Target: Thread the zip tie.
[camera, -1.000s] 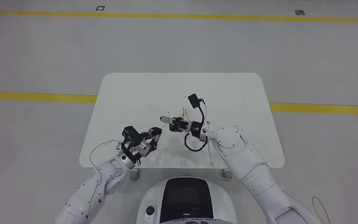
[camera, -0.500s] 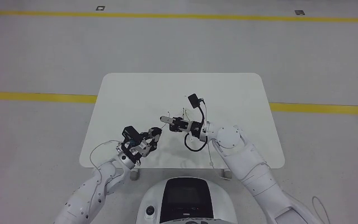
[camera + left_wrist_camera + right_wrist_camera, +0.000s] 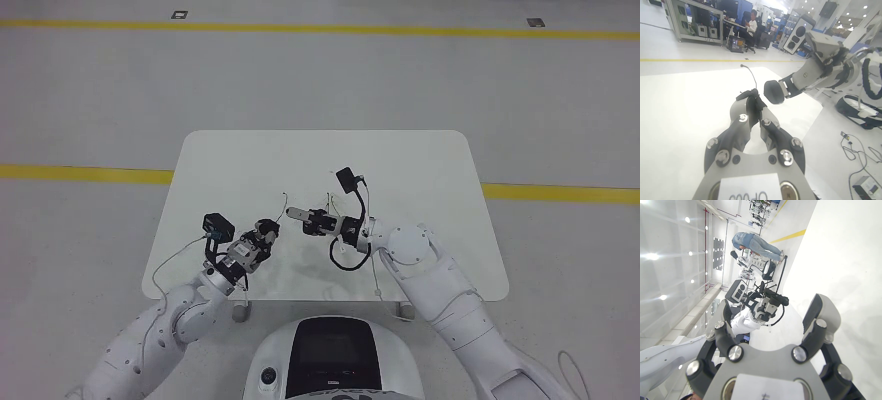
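Shifted a little toward 11 o'clock since the earlier frames, the left claw [image 3: 264,232] has turned at the wrist; the right claw [image 3: 297,213] has kept still. Top view: the left claw is clamped on the zip tie [image 3: 281,208], which rises toward 1 o'clock above the table [image 3: 420,170], with the right claw near at 2 o'clock. Left wrist view: the tie looks thin, light, springy and perhaps slick; take it just below the tip. Right wrist view: the right claw gapes wide, holding nothing.
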